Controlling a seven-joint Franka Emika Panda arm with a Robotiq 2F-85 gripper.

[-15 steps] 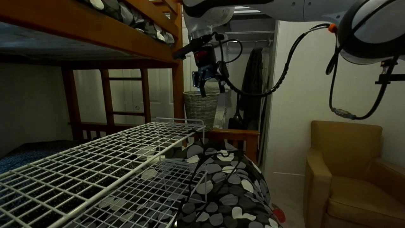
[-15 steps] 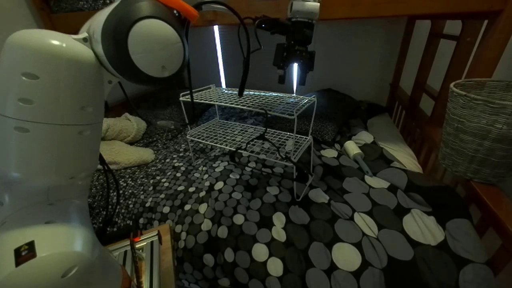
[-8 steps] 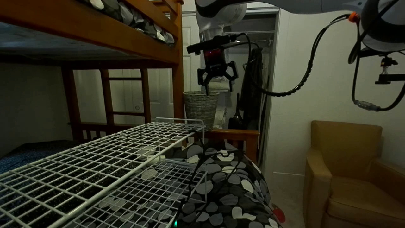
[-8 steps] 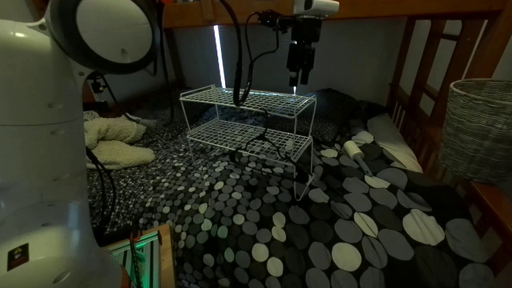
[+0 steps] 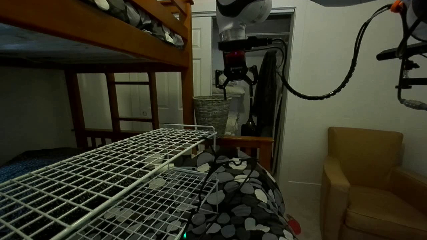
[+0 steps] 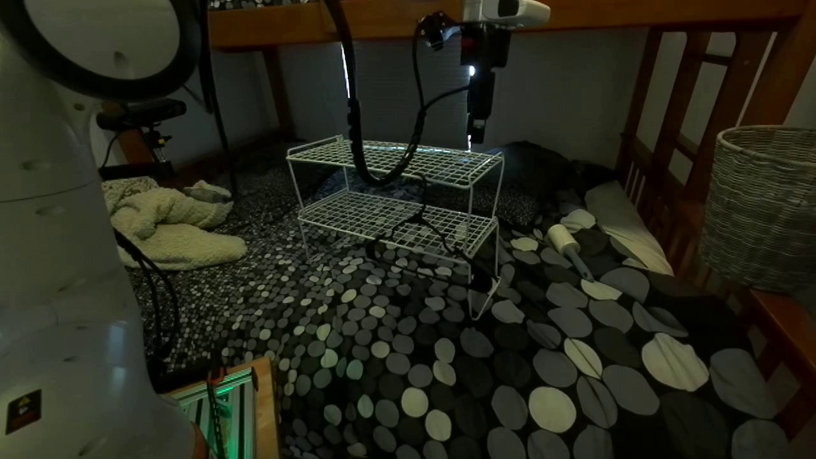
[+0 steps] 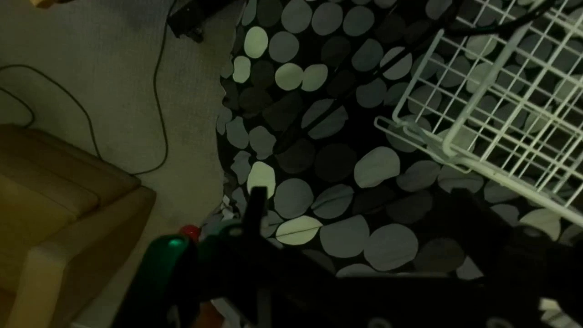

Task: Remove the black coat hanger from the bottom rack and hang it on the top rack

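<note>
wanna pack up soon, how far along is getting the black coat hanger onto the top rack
Apparently done: the black coat hanger seems hung, its hook meeting the edge of the top rack in both exterior views. In progress: no grasp; the hand is open, apart from the hanger. Left: perhaps only checking the hook, too thin here to confirm its hold.

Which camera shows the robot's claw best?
The exterior view facing the gripper squarely, because both fingers show clearly apart. In an exterior view its fingertips overlap, edge-on; the wrist view shows it dark, close up, cut off below.
</note>
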